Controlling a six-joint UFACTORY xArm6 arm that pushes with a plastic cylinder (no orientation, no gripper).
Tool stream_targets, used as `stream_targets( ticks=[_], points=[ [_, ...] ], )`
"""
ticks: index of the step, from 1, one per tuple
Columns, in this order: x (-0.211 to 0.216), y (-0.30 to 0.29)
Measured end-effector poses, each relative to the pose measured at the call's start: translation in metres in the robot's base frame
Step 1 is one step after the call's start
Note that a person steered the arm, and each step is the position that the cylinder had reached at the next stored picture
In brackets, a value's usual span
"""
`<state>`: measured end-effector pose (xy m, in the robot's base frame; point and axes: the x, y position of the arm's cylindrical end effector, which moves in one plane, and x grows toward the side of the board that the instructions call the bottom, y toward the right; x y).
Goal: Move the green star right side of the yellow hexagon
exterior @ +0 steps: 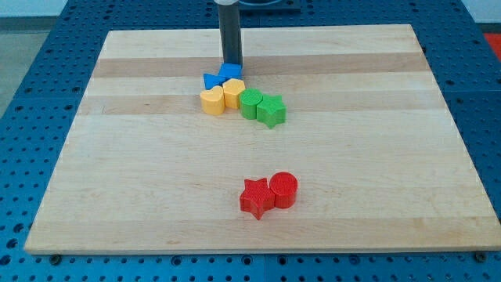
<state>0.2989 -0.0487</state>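
A pale wooden board with lengthwise grain bands is being shown lying on a blue perforated table, which is being seen on all sides of the board. At the view's top, beyond the table, a strip of light floor or wall is being glimpsed; nothing more of the room can be made out.

The dark rod is being seen descending from the view's top edge, and my tip is being held at the far side of the block cluster, touching or just beside the blue block. A second blue block is lying just to the view's left of it; the shapes of both are partly hidden. No claw is fitted to the rod, so nothing is being grasped or released.

Directly below the blue blocks, the yellow heart and the yellow hexagon are being shown side by side, touching. To the view's right of the hexagon, the green round block is standing, and the green star is being found touching its right side, slightly nearer the view's bottom. The star is standing flat on the board; no long axis can be assigned, and its pointing direction cannot be told.

Well apart, toward the view's bottom, the red star and the red cylinder are being shown touching.
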Motion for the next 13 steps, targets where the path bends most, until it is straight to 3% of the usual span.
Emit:
stream_targets(
  ticks=[2,5,7,9,13],
  points=[
    [0.006,0.019],
    [0.048,0.092],
    [0.103,0.128],
    [0.17,0.107],
    [0.162,0.048]
  ],
)
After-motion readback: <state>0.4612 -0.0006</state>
